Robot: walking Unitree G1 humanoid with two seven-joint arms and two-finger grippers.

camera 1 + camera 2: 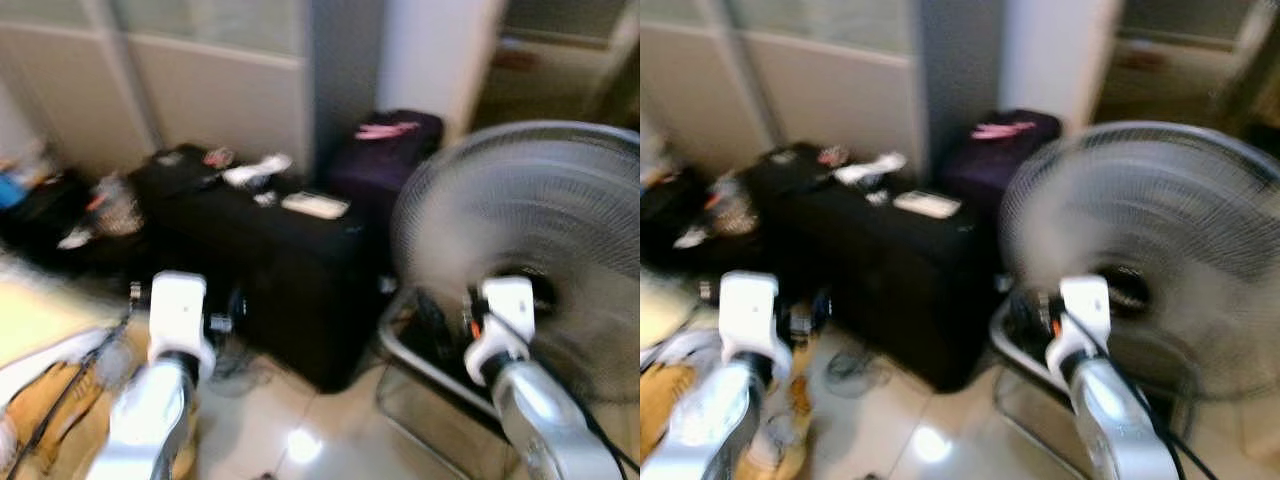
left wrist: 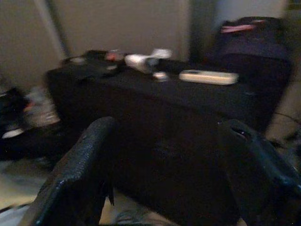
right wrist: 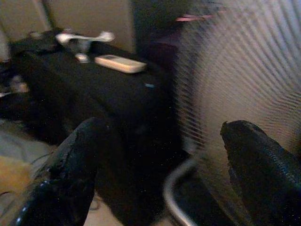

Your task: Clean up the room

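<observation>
A black suitcase (image 1: 290, 270) lies on the floor ahead of me. On its top sit a white remote (image 1: 315, 205), a white crumpled item (image 1: 257, 170) and a few small bits. Through the left wrist view, my left gripper (image 2: 167, 129) is open and empty, held in front of the suitcase side (image 2: 178, 141). Beside the fan grille (image 3: 244, 70), my right gripper (image 3: 164, 127) is open too, with the remote (image 3: 120, 63) farther off. Both silver arms (image 1: 170, 370) reach forward low in the eye views. All frames are blurred.
A large standing fan (image 1: 540, 230) with a metal base tube (image 1: 420, 360) stands close on the right. A dark purple bag (image 1: 385, 150) with a pink item sits behind the suitcase. Clutter and dark bags (image 1: 60, 215) lie at the left, and cables (image 1: 60, 390) near my left arm.
</observation>
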